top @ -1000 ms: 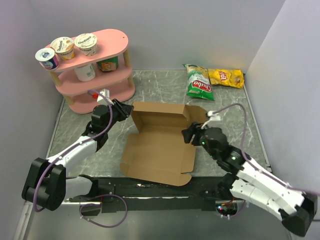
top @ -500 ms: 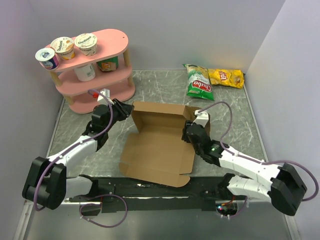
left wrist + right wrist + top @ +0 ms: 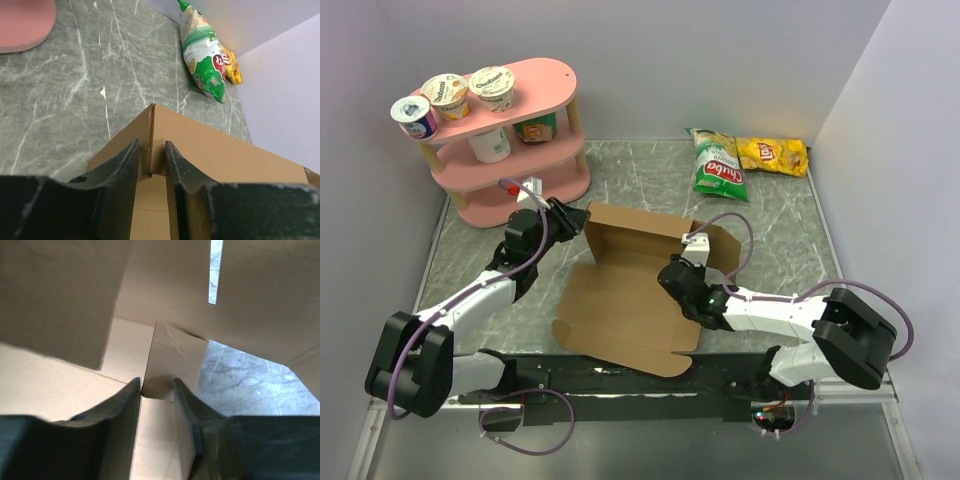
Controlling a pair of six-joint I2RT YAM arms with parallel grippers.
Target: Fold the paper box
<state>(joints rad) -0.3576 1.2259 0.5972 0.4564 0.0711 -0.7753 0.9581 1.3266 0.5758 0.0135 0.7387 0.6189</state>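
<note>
1. The left fingers are closed to a narrow gap on the upright far-left corner of the paper box, pinching the cardboard. This looks meant to hold that wall standing.
2. The right fingers stand narrowly apart astride a small inner flap at the box's far-right corner. I cannot tell whether they actually pinch it; they are probably there to raise or tuck it.
3. The box lies open mid-table, between the two arms, with its far wall raised and its near panel flat.
4. Folding seems at an early stage, with the walls only partly up.
</note>
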